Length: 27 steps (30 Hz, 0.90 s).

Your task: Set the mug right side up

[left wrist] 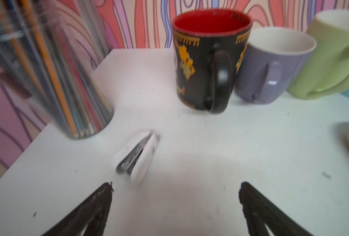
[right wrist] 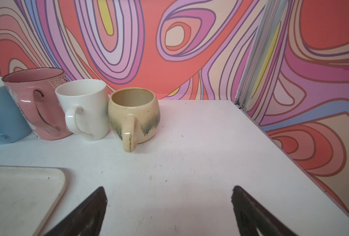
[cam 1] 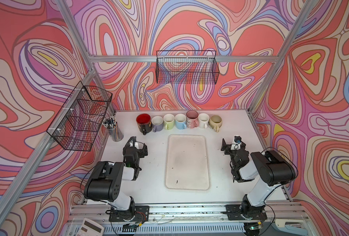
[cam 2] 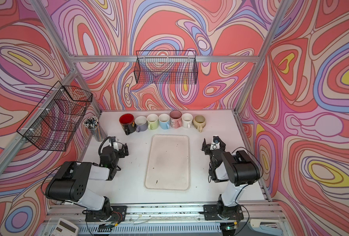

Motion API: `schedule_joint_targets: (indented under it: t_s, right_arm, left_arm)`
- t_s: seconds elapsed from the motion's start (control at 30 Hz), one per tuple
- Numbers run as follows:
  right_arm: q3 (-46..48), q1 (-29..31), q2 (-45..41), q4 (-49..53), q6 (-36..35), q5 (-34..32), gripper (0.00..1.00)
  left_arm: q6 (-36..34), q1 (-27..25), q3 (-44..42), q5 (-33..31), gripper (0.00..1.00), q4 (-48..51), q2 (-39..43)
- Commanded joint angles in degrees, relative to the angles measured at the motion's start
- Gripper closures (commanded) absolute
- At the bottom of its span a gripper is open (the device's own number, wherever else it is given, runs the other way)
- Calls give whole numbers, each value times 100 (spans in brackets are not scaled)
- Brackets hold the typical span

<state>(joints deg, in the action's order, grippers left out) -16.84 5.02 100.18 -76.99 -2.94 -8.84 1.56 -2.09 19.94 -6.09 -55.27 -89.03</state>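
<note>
Small white object [left wrist: 138, 156] just ahead of left gripper [left wrist: 175, 185]: blurred, I cannot identify it, nor make it out in top views. Calculator [cam 1: 89, 226] cut off at near edge.

Left gripper: jaws spread wide, nothing held, above table [cam 1: 155, 163]. Right gripper [right wrist: 168, 187]: likewise wide, nothing held.

Pencil cup [cam 1: 114, 130] far left, packed with pencils. Tray [cam 1: 188, 136] between arms. I count seven mugs [cam 1: 180, 121] in row along far edge, black mug [cam 1: 143, 120] leftmost, beige mug [cam 1: 215, 121] rightmost, all rims up.
</note>
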Motion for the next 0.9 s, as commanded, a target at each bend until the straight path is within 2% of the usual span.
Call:
schedule_joint_targets:
  t_s: [0.0,0.07,0.87]
  right_arm:
    - [-679,-125,-150,1563,132,126,2]
    - [-1071,-441,-167,2413,419,555,2]
    - [-1027,-535,-174,2288,436,657,2]
  left_arm:
    - [0,218,305,527,0,844,117]
    - [-14,219,240,530,0,543,30]
    - [-23,218,152,565,0,472,81]
